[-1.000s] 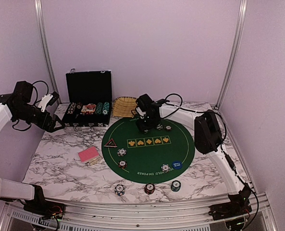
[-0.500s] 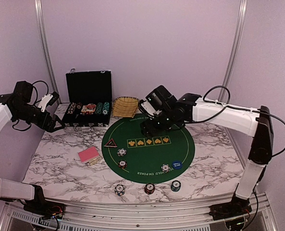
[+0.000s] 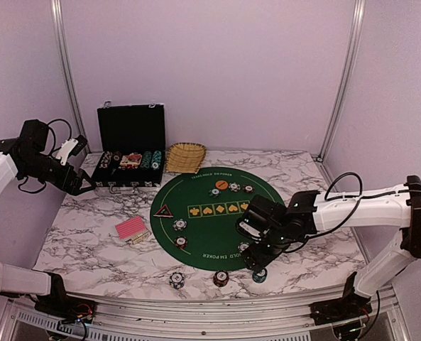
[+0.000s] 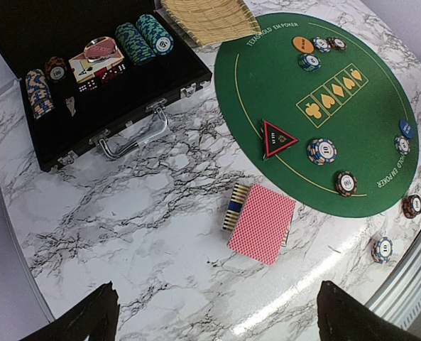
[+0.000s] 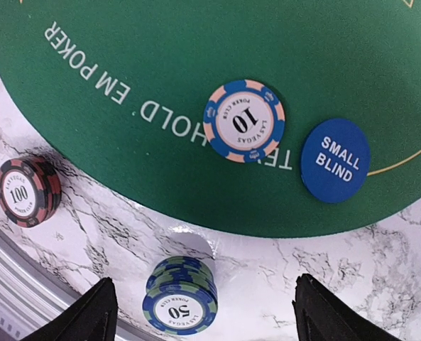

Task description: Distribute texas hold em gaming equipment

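Observation:
A green round poker mat (image 3: 203,226) lies mid-table. On it are a black-red triangle (image 3: 163,211), an orange disc (image 3: 221,185) and striped chips (image 3: 179,224). Pink-red-backed cards (image 3: 130,228) lie left of the mat on the marble. My right gripper (image 3: 256,258) is open and empty at the mat's near edge. In the right wrist view, a blue-green "50" chip stack (image 5: 180,297) stands between its fingers (image 5: 96,316). A blue "small blind" disc (image 5: 335,170) and a "10" chip (image 5: 243,121) lie just beyond. My left gripper (image 3: 79,183) is open and empty, high at the left.
An open black case (image 3: 130,153) with rows of chips stands at the back left, a woven basket (image 3: 185,156) beside it. A red "100" stack (image 5: 28,191) and another stack (image 3: 176,279) stand off the mat near the table's front edge (image 3: 196,302).
My right arm has swung from the mat's far side, by the orange disc, to the near edge over the blue-green stack. The orange disc and chips there now show. The left arm has not moved.

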Controlling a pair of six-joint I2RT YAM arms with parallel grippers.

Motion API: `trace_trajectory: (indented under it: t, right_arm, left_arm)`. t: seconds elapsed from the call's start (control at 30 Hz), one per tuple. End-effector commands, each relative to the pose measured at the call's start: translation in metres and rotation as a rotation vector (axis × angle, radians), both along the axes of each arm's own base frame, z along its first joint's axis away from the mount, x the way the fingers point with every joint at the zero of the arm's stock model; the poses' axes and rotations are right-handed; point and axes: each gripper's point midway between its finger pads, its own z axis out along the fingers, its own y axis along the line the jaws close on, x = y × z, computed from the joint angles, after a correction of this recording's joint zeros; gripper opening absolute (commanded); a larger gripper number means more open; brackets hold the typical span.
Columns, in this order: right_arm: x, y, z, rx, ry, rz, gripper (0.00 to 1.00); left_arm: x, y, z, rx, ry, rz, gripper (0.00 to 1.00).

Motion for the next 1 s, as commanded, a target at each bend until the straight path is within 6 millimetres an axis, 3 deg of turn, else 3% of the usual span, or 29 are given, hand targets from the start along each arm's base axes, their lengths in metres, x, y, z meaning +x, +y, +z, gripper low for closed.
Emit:
trace_trajectory:
  t: [0.0, 0.73, 0.97]
  right_arm:
    - [-0.002, -0.002, -0.005, 0.009, 0.008, -0.035, 0.84]
    - [-0.019, -0.004, -0.035, -0.009, 0.091, 0.001, 0.59]
    - [-0.019, -0.004, -0.033, -0.008, 0.089, 0.003, 0.45]
  left_arm:
    - [-0.005, -0.004, 0.009, -0.018, -0.006, -0.014, 0.99]
    - [-0.003, -0.005, 0.011, -0.018, -0.01, -0.018, 0.99]
    - [-0.003, -0.004, 0.011, -0.014, -0.012, -0.015, 0.99]
